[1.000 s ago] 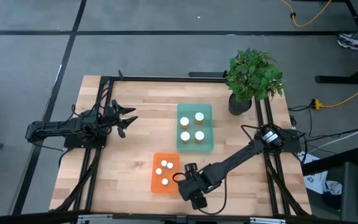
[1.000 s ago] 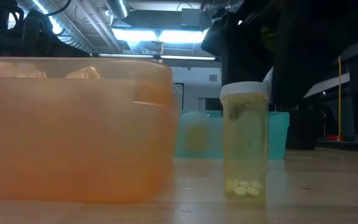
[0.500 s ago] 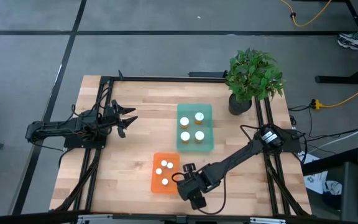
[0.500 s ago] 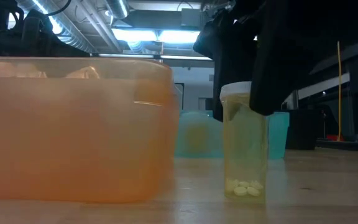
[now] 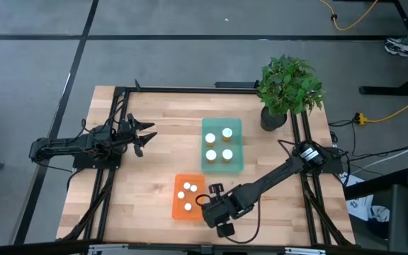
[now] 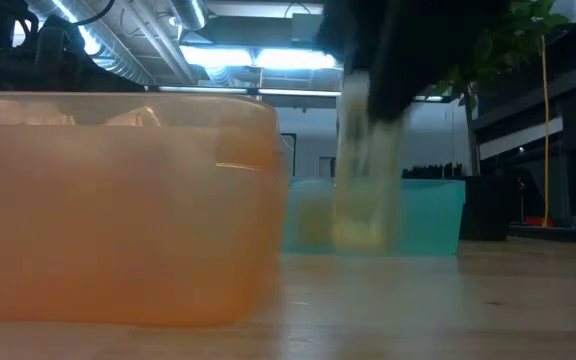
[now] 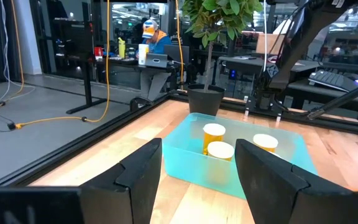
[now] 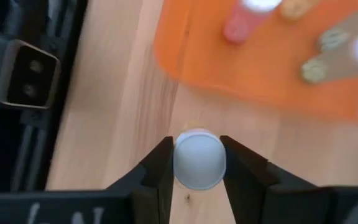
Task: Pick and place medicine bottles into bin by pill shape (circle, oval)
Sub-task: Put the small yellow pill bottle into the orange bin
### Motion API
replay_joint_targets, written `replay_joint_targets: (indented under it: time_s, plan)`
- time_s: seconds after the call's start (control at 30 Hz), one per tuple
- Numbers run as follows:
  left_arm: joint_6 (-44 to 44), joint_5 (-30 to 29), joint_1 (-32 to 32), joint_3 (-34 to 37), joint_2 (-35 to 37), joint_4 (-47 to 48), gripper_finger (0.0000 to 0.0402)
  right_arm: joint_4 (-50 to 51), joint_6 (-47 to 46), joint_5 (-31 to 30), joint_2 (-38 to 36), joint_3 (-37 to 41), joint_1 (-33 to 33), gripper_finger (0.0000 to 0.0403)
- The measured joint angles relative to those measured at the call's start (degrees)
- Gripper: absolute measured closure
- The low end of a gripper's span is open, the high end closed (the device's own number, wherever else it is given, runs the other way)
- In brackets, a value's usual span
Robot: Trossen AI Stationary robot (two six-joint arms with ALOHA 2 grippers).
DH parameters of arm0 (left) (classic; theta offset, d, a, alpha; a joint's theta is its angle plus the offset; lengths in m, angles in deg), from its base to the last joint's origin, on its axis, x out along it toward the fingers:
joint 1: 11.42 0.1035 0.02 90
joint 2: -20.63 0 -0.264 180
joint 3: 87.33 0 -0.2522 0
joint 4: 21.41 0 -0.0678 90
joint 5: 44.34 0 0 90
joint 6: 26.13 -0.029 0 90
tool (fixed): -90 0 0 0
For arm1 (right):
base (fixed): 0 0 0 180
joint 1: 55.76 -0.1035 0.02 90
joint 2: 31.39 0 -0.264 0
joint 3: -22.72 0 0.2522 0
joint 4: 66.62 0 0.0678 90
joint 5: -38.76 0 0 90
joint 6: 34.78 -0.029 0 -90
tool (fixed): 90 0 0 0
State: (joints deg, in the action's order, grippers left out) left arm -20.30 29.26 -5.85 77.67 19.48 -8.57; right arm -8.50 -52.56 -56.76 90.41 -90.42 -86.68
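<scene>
While the right gripper (image 8: 196,163) pinches a bottle (image 8: 198,159) by its cap, just beside the orange tray (image 8: 241,74), the bottle could slip or swing into the tray wall. Beyond the fingers, that tray holds small bottles (image 5: 187,192). Farther off, the teal tray (image 5: 222,167) holds four. The left gripper (image 5: 146,136) waits open, well apart.
</scene>
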Motion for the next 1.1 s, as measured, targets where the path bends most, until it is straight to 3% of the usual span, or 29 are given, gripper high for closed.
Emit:
replay_joint_targets:
  time_s: [0.27, 0.57, 1.1]
  plan:
    - [0.00, 0.00, 0.00, 0.01, 0.00, -0.01, 0.0206, 12.33, 0.78, -0.81, -1.25, -8.49, 0.29, 0.0285]
    - [0.00, 0.00, 0.00, 0.00, -0.01, -0.01, 0.0206, 12.91, 7.75, -3.78, -1.32, -15.77, 4.43, 0.0286]
    - [0.00, 0.00, 0.01, 0.01, 0.00, 0.01, 0.0206, 6.37, 12.59, 0.98, -0.84, -12.56, 8.81, 0.0287]
